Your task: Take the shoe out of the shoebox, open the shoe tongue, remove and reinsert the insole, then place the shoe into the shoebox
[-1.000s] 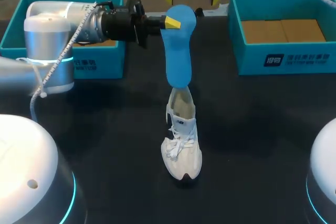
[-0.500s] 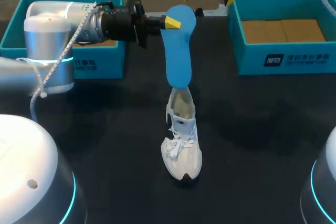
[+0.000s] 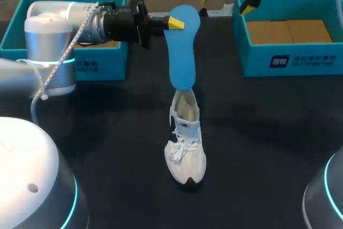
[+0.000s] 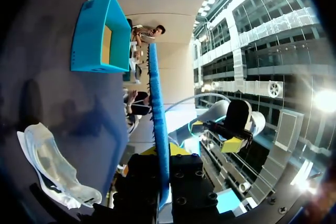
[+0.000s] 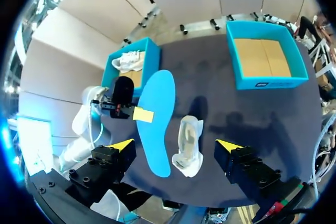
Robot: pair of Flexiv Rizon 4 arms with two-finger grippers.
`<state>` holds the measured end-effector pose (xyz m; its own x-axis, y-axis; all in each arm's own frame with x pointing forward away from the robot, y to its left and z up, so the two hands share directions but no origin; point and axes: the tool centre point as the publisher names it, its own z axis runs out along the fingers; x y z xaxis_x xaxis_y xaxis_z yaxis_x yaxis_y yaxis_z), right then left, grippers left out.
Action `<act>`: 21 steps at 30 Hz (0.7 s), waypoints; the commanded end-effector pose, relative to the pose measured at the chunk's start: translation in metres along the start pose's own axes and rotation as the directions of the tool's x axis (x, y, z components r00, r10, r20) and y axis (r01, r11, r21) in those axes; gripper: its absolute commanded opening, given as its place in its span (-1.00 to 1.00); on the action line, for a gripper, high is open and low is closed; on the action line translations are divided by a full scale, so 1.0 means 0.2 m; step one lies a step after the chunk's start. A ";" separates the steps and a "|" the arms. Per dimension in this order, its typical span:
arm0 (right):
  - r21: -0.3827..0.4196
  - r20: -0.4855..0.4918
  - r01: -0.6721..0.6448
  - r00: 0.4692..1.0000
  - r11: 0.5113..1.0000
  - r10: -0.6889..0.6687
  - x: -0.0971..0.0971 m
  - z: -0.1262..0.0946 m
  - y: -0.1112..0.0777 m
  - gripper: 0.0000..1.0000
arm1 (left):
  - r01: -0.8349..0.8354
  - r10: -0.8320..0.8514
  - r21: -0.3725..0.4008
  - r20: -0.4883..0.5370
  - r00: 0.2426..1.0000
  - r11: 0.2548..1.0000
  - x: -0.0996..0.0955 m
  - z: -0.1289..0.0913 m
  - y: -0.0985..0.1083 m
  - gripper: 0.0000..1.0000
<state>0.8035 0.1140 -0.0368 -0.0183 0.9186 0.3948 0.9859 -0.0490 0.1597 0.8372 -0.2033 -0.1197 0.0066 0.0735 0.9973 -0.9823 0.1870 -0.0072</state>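
My left gripper [image 3: 170, 22] is shut on the far end of a blue insole [image 3: 181, 52] and holds it level over the table's middle. In the head view the insole's near end lines up with the heel opening of a white shoe [image 3: 186, 143], which stands on the dark table with its toe toward me. In the left wrist view the insole [image 4: 157, 124] shows edge-on between my fingers, with the shoe [image 4: 50, 169] below. My right gripper [image 3: 225, 1] hangs open and empty high over the far edge. From there it looks down on the insole [image 5: 157, 121] and the shoe [image 5: 190, 140].
A teal shoebox [image 3: 289, 60] with a brown cardboard floor stands at the far right. A second teal box [image 3: 102, 65] stands at the far left behind my left arm. In the right wrist view that left box [image 5: 152, 61] holds another white shoe [image 5: 128, 60].
My right gripper has drifted rightward along the far edge toward the right box, still open. The left arm, insole and shoe have not moved.
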 end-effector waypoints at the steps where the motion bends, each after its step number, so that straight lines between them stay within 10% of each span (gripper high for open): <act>1: 0.000 -0.398 0.003 0.918 1.000 -0.003 -0.05 0.02 -0.01 1.00 | 0.001 -0.001 0.002 0.003 1.000 1.000 0.00 0.00 0.00 -1.00; 21: 0.008 -0.678 -0.025 0.735 1.000 0.023 -0.18 0.12 -0.07 1.00 | 0.001 -0.001 0.002 0.003 1.000 1.000 0.00 0.00 0.00 -1.00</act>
<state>0.7986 0.0971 -0.0673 -0.0580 0.6968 0.7150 0.9881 -0.0621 0.1408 0.8372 -0.2033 -0.1196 0.0066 0.0735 0.9973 -0.9823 0.1870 -0.0073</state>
